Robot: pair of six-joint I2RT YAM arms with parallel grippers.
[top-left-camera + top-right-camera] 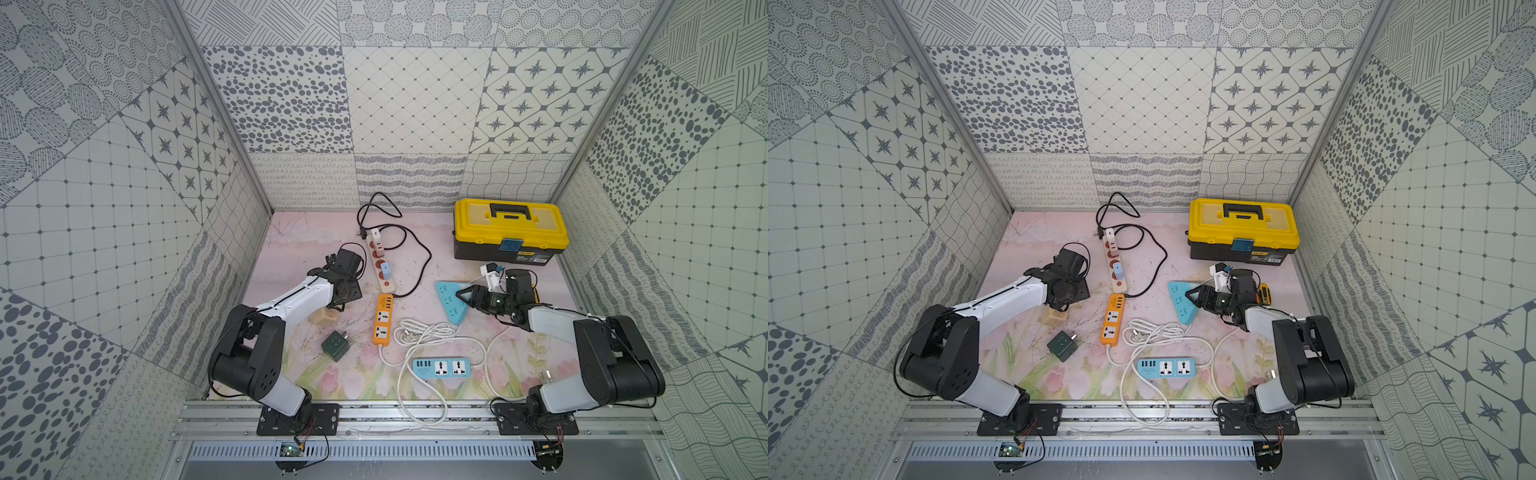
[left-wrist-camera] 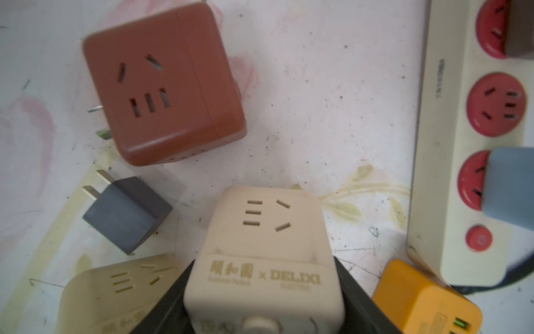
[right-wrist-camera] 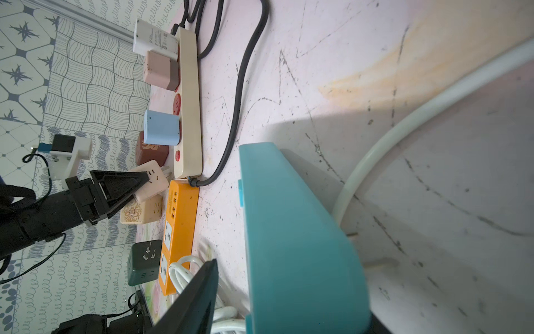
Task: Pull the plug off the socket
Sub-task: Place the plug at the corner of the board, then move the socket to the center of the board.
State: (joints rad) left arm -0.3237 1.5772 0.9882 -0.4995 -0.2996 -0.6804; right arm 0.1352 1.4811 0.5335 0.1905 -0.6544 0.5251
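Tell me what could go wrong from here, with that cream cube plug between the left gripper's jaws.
One: the cream cube plug sits between the jaws of the left gripper, crowded by a patterned cube, a grey plug and the orange strip; let go here, it may tumble onto them.
Two: the right gripper is at the edge of the teal strip; pulling away carelessly could snag and drag it, along with the white cord beside it.

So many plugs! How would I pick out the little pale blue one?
Find the yellow toolbox at the back; to its left lies a long cream power strip with round red sockets. The pale blue plug sits in the socket nearest the strip's red button. Its neighbours there are a white charger and a pink adapter.
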